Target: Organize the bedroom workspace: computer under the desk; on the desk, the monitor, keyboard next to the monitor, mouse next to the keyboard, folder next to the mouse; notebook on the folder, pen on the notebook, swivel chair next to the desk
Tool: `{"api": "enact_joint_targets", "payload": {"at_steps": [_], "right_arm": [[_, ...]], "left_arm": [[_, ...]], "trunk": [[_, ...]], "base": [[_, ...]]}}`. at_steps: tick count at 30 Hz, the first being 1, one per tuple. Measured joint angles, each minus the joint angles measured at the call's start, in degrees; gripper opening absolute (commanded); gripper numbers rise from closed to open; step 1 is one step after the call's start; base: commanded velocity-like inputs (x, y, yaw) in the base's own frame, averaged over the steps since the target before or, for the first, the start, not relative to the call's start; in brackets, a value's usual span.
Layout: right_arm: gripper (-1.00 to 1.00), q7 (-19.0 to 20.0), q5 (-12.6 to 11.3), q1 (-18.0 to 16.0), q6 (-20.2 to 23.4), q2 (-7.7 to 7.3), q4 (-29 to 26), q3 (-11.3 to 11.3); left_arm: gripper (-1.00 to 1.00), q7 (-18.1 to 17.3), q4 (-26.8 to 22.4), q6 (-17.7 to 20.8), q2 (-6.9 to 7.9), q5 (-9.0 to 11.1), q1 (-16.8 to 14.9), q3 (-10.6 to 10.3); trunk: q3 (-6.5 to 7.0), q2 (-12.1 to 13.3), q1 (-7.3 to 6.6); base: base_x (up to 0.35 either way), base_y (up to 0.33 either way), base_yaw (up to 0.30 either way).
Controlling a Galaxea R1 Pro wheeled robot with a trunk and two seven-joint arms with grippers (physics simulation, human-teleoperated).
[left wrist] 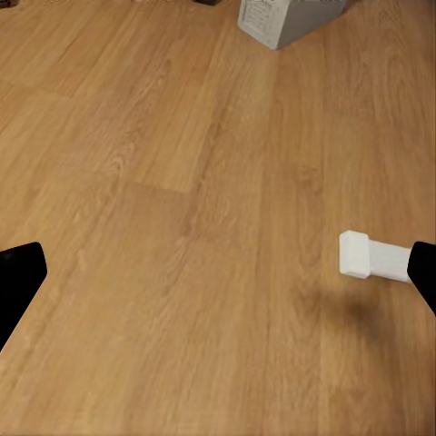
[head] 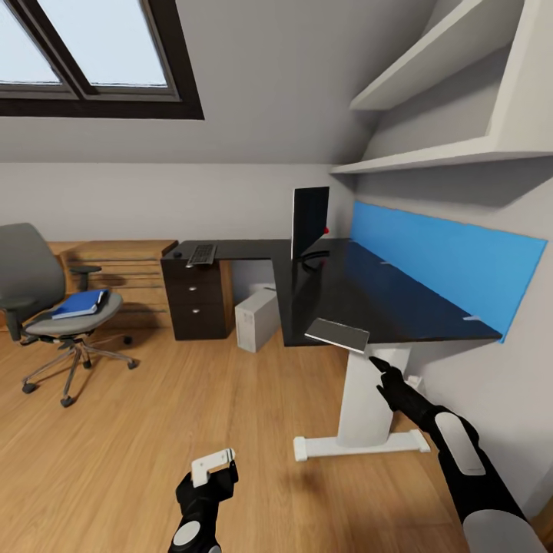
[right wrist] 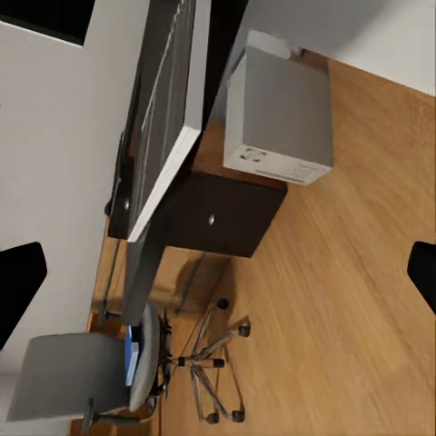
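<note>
At the near corner of the desk, my right hand reaches up just below the notebook, which overhangs the edge; its fingers stand spread, holding nothing. My left hand hangs low over the wooden floor, also spread and empty. The monitor stands on the desk, the keyboard at its far end, the computer underneath. The folder lies on the swivel chair, well apart. I judge the notebook is the step in hand; next I must close on its overhanging edge.
</note>
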Motion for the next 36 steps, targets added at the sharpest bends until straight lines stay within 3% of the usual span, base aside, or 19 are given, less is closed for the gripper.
{"api": "enact_joint_targets", "payload": {"at_steps": [36], "right_arm": [[1.0, 0.05, 0.11, 0.0, -0.27, -0.31, 1.73, -0.07]], "left_arm": [[1.0, 0.14, 1.22, -0.01, -0.05, -0.13, 0.0, -0.59]], "trunk": [[0.0, 0.0, 0.01]], "base": [[0.109, 0.01, 0.0]]}}
